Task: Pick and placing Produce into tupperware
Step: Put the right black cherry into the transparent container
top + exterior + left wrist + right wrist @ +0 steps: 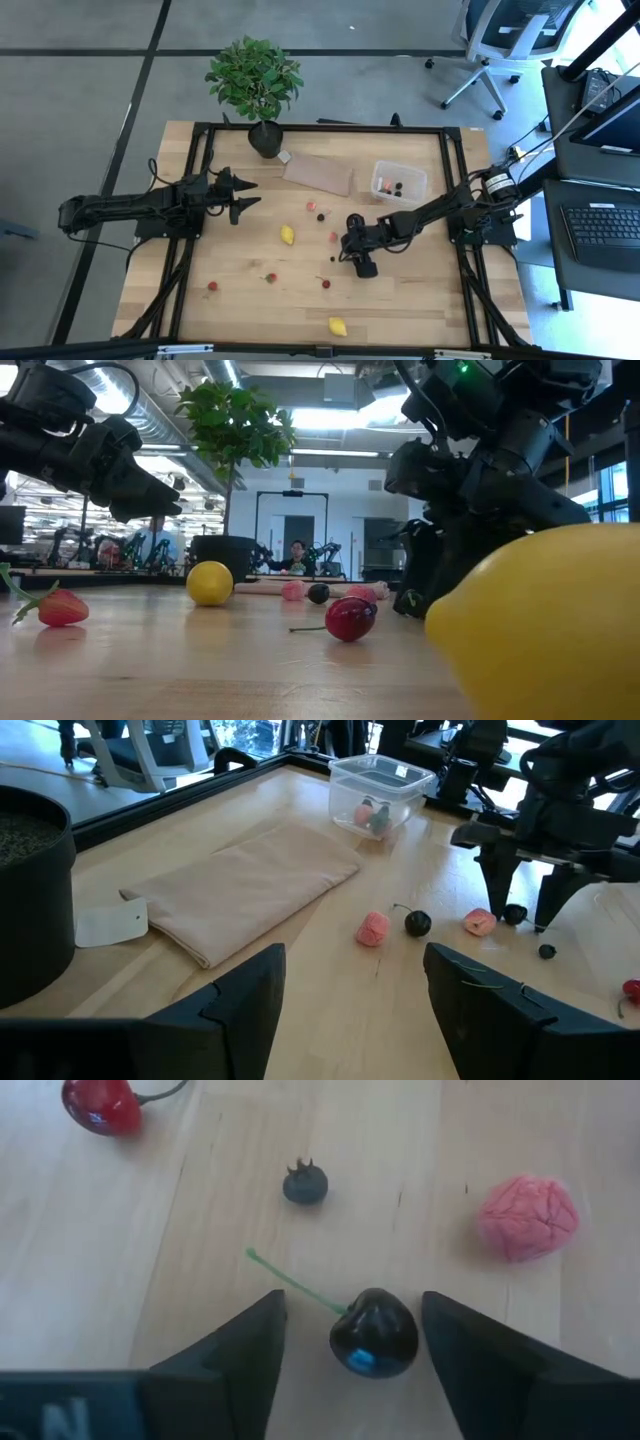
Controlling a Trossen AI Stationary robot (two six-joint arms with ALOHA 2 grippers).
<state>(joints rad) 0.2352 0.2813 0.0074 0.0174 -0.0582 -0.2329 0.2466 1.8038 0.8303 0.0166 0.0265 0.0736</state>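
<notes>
My right gripper (352, 1342) stands open near the table's middle (348, 250), fingers slanting down. A dark cherry (374, 1332) with a green stem lies on the wood between the fingers; I see no touch. Around it lie a blueberry (304, 1184), a pink raspberry (527, 1217) and a red cherry (100, 1102). The clear tupperware (398, 181) stands at the far right with a few pieces inside. Two lemons (287, 235) (338, 326) and red berries (212, 286) rest on the table. My left gripper (250, 195) waits open at the left, above the table.
A beige cloth (318, 172) lies flat beside the tupperware, and a potted plant (262, 135) stands at the far edge. A black frame (455, 160) runs around the work area. Bare wood lies at the near left.
</notes>
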